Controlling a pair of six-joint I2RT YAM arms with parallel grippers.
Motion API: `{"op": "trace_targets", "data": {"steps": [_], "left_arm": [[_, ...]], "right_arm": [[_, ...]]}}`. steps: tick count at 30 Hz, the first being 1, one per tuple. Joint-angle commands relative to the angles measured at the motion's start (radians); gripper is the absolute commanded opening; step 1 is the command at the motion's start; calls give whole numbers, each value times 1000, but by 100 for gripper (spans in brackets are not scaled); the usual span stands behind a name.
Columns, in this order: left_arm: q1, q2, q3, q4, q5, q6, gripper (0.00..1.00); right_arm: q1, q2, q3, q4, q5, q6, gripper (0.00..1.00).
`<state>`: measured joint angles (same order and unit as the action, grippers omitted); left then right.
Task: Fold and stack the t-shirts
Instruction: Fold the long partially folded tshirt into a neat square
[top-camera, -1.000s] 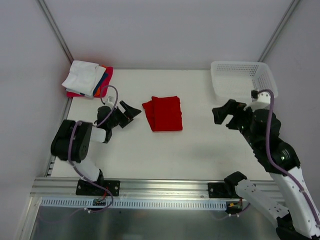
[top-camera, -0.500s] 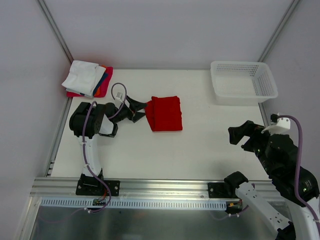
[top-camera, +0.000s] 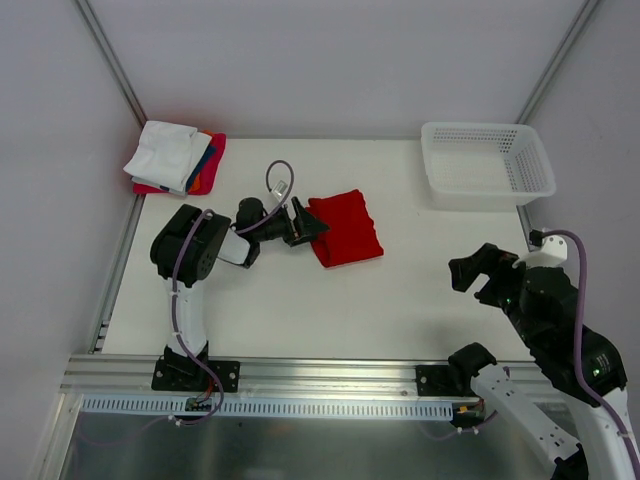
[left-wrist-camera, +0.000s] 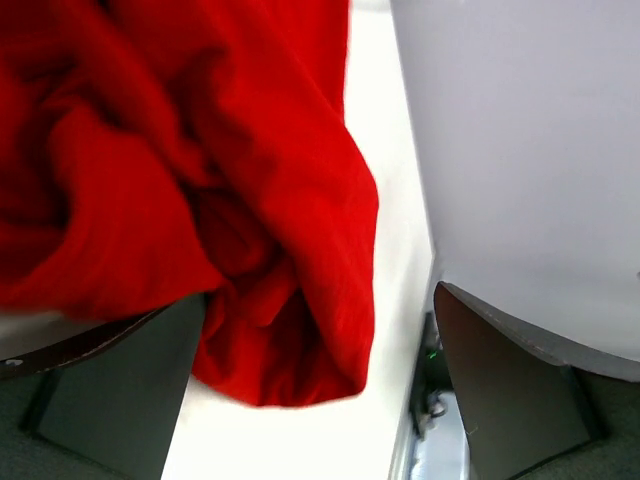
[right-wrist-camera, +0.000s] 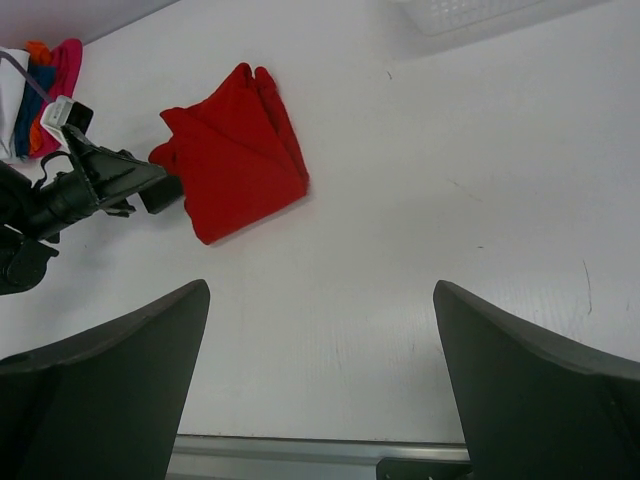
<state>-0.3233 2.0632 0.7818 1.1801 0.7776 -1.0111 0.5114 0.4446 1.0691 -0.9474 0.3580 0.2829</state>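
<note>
White tabletop (top-camera: 300, 310) is filling the middle of the booth, with pale grey walls rising behind and at both sides. At the far-left corner a stack of folded shirts (top-camera: 178, 160) is sitting. A white one (top-camera: 162, 148) is lying loosely rumpled on top, and thin blue, orange and pink-red edges are peeking out along its right side; how many lie beneath cannot be told. Right of the stack the left arm is reaching low across the table. The left gripper (top-camera: 308, 224) is standing released, its black fingers (left-wrist-camera: 110, 395) spread wide and their tips meeting the left edge of the red t-shirt (top-camera: 348, 230). In the left wrist view the soft red cloth is bunching in deep folds against one finger and a rounded corner is sagging between the two. The other finger is standing clear, with bare table showing beside it, and the rest of the shirt is running out of that view. Seen from above, the shirt is lying near the middle of the table as a rough folded rectangle, turned at a slant. Further right, a white plastic mesh basket (top-camera: 485, 198) is sitting at the far-right corner, well apart from the shirt. Nearest the front on the right, the right gripper (top-camera: 478, 278) is hanging above the table, spread wide and grasping nothing.
</note>
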Motion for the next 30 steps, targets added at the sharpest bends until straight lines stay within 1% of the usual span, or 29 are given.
{"op": "trace_targets", "data": {"steps": [1, 2, 4, 6, 9, 12, 14, 15, 16, 17, 19, 20, 23, 29, 30], "left_arm": [[-46, -109, 71, -221, -34, 213, 99], [-63, -118, 85, -308, -52, 262, 99], [-80, -140, 115, -365, -70, 311, 99], [-94, -146, 132, -399, -78, 322, 99], [-95, -173, 119, -399, -89, 321, 99], [-94, -262, 73, -462, -127, 362, 99], [-95, -331, 56, -584, -219, 420, 99], [-99, -410, 47, -644, -265, 439, 99], [-99, -452, 43, -766, -370, 468, 99], [-99, -527, 34, -813, -417, 474, 99], [-100, -583, 13, -919, -512, 477, 99], [-100, -622, 4, -936, -527, 471, 99], [-100, -653, -47, -942, -554, 433, 99], [-128, -623, -107, -901, -598, 361, 99], [-135, -624, -118, -890, -624, 341, 99]], "right_arm": [[6, -32, 19, -17, 1, 16, 99], [6, -40, 17, -27, 5, 16, 99], [4, -46, 6, -28, 6, 19, 100], [4, -55, -4, -27, -2, 25, 99], [4, -64, -18, -18, -11, 35, 99], [4, -66, -18, -27, -11, 36, 100], [6, -69, -20, -28, -10, 36, 100], [4, -70, -24, -27, -11, 38, 99], [4, -72, -27, -24, -13, 39, 100], [4, -73, -34, -22, -16, 42, 99], [6, -76, -41, -13, -21, 45, 100], [4, -76, -46, -7, -22, 48, 100], [4, -76, -61, 10, -30, 55, 100], [4, -76, -54, 9, -34, 56, 99], [6, -78, -51, 6, -31, 56, 100]]}}
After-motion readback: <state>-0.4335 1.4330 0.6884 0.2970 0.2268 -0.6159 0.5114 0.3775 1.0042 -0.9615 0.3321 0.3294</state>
